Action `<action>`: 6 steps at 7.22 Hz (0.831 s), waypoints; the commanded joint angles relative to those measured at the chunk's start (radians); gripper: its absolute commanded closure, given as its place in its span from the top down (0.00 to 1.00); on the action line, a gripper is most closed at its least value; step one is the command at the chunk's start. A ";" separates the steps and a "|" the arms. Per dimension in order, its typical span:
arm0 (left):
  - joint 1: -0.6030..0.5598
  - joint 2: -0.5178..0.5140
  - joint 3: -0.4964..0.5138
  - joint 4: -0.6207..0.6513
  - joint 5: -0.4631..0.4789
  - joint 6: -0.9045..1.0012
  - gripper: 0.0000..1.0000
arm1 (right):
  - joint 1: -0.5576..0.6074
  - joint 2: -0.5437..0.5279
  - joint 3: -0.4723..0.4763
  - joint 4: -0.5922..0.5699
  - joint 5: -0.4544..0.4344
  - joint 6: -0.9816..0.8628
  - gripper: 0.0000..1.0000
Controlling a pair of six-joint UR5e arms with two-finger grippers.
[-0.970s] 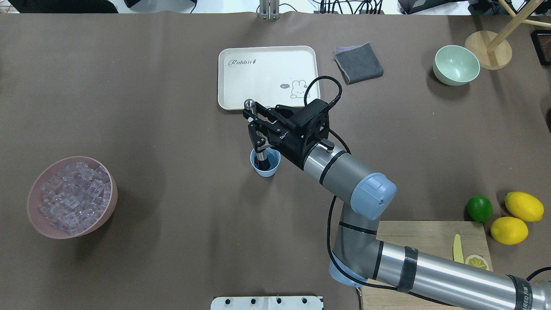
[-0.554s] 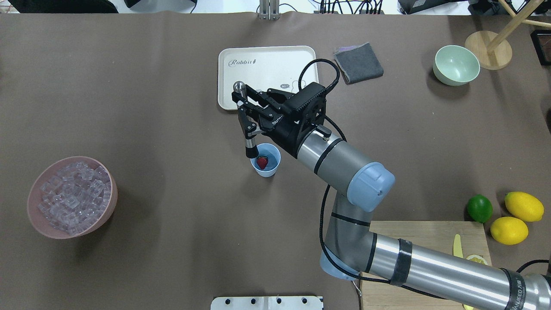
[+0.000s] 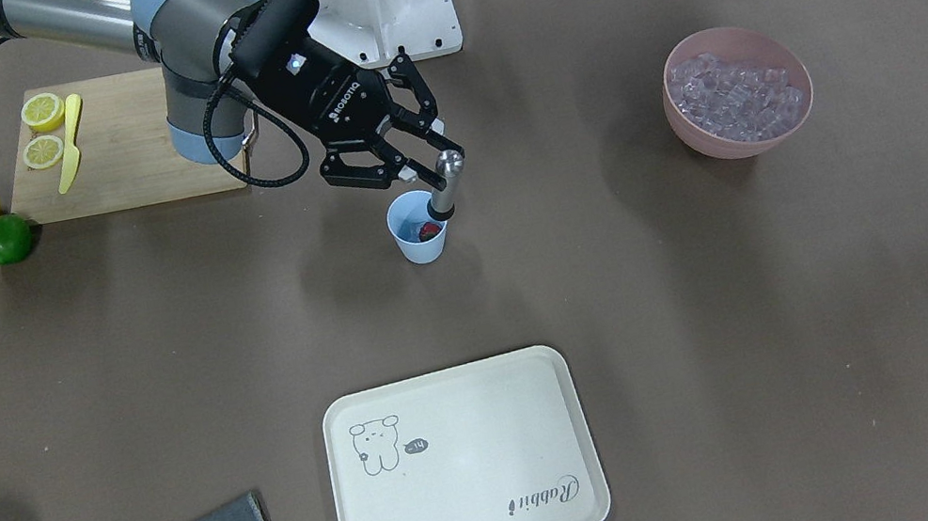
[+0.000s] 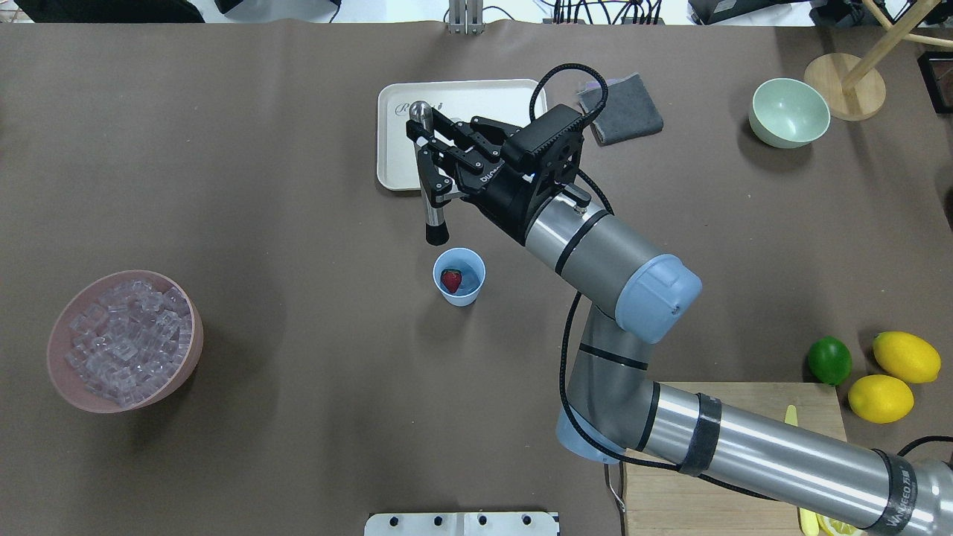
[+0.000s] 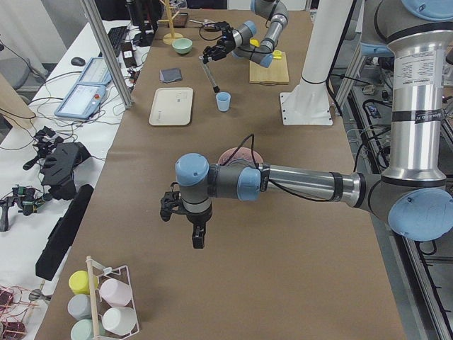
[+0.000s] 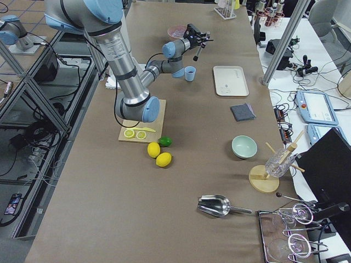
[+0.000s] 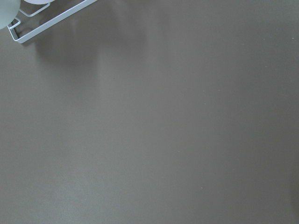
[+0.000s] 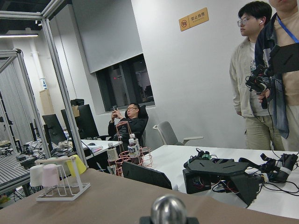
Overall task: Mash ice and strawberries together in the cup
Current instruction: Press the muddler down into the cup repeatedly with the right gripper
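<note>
The light blue cup (image 4: 459,277) stands mid-table with one red strawberry (image 4: 451,281) inside, also seen from the front as cup (image 3: 418,228) and strawberry (image 3: 428,230). I cannot make out ice in the cup. The ice (image 4: 123,339) fills a pink bowl (image 4: 179,372) at the left. My right gripper (image 4: 429,160) is shut on a metal muddler (image 4: 432,216), whose black tip hangs just above and beyond the cup's rim. My left gripper (image 5: 197,237) shows only in the exterior left view, low over bare table, and I cannot tell its state.
Behind the cup lies a cream tray (image 4: 394,156), with a grey cloth (image 4: 629,112) and a pale green bowl (image 4: 789,112) to its right. A lime (image 4: 829,360), two lemons (image 4: 906,356) and a cutting board (image 4: 744,409) occupy the near right.
My right gripper has lifted the muddler out of the cup and drawn it back toward the tray. The strawberry, covered before, now shows in the cup.
</note>
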State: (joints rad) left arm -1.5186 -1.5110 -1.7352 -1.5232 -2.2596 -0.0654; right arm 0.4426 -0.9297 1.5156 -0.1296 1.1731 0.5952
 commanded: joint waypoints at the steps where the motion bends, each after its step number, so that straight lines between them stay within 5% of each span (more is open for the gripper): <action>1: 0.000 -0.002 -0.001 0.000 0.000 0.001 0.98 | -0.015 -0.018 -0.009 -0.001 -0.001 -0.002 0.00; 6: 0.000 -0.003 -0.001 -0.002 0.000 0.001 0.98 | -0.053 -0.064 -0.047 0.005 -0.006 0.000 0.00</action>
State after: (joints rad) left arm -1.5186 -1.5140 -1.7380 -1.5236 -2.2595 -0.0644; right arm 0.3957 -0.9935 1.4891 -0.1254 1.1697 0.5952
